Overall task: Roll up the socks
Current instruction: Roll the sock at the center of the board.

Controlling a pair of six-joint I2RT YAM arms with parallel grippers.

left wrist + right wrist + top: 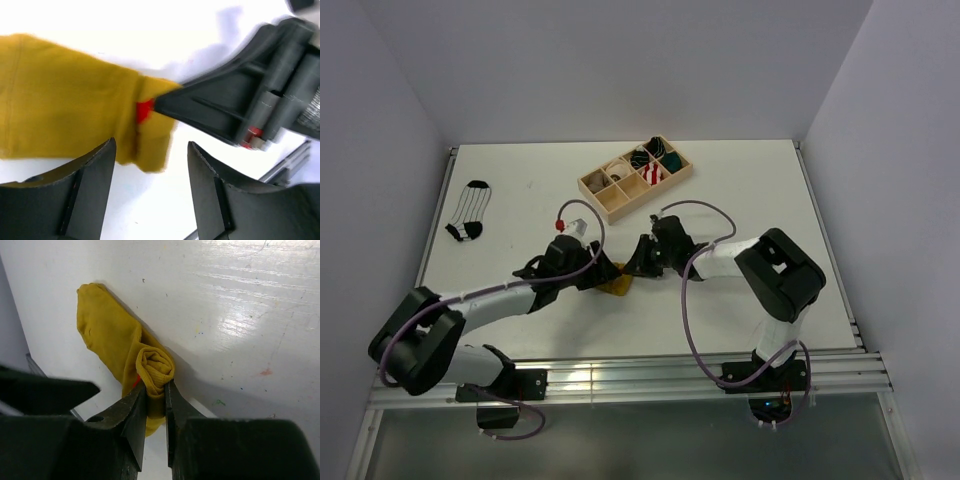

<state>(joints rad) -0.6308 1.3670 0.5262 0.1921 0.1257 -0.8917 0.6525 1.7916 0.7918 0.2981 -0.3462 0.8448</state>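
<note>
The right gripper [155, 390] nips only the small roll on the mustard sock [105, 337] near the centre of the table [750, 180], while the left gripper [151, 150] gapes empty at its 9 o'clock, so the roll could slip and unwind, the striped sock [470, 210] lying untouched at 10 o'clock.

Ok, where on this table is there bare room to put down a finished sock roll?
Bare: the right side of the table, between the wooden tray and the right edge, and the strip between the striped sock and the tray. Crowded: centre front, where the left gripper and right gripper meet at the yellow sock.
</note>
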